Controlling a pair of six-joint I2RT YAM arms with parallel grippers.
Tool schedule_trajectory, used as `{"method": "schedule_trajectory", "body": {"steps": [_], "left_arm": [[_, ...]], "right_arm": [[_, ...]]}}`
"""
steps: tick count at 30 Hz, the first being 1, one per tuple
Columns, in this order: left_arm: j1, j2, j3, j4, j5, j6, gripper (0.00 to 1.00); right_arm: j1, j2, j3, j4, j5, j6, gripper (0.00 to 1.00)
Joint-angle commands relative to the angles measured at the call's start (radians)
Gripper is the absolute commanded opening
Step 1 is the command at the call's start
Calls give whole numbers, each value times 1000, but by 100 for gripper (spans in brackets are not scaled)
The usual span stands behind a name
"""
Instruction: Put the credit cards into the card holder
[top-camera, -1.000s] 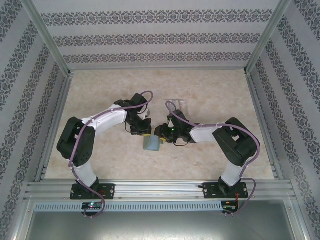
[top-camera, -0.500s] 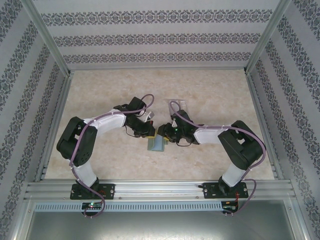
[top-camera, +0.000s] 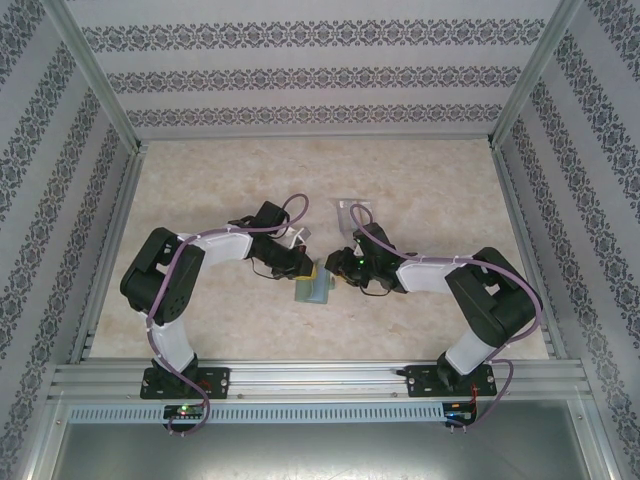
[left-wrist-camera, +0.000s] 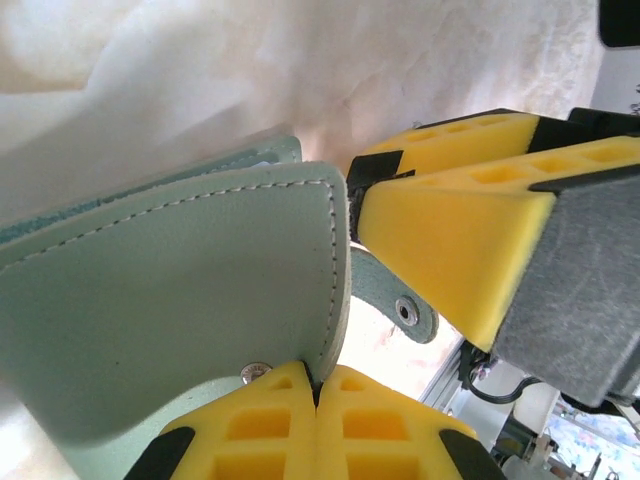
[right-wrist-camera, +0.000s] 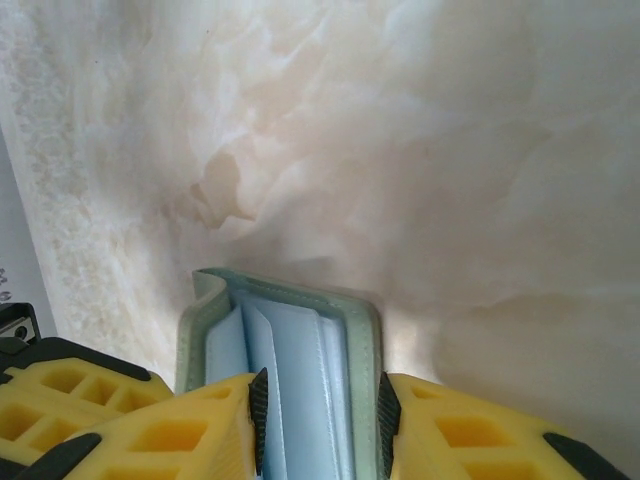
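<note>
Card holder (top-camera: 313, 290) at mid-desk, between both arms. Left gripper (left-wrist-camera: 318, 388) clenched on one flap. Right gripper (right-wrist-camera: 318, 420) part open beside the body, probably to spread it open for loading. Pale credit card (top-camera: 352, 207) lies flat beyond, toward the far edge.

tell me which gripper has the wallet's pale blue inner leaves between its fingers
The right gripper: it stands part open by the sage-green wallet, those leaves showing between its fingers. The left gripper is pinched shut on the edge of one outer flap only.

Sage-green card holder (right-wrist-camera: 362, 330); yellow right hand (right-wrist-camera: 320, 408); cream marbled table (right-wrist-camera: 450, 150); grey-patterned walls (top-camera: 320, 75).
</note>
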Motion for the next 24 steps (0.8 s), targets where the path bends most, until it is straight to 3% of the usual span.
{"method": "schedule_trajectory", "body": {"steps": [1, 11, 19, 24], "left_arm": [[21, 8, -31, 74, 32, 30, 0], [21, -28, -41, 120, 63, 6, 0], [9, -55, -33, 305, 129, -124, 0], [2, -29, 2, 323, 146, -140, 0]], "right_arm": [[-9, -38, -7, 0, 27, -19, 36], [-18, -89, -20, -14, 50, -42, 35], [-31, -332, -16, -205, 181, -93, 36], [-39, -424, -27, -212, 167, -35, 23]]}}
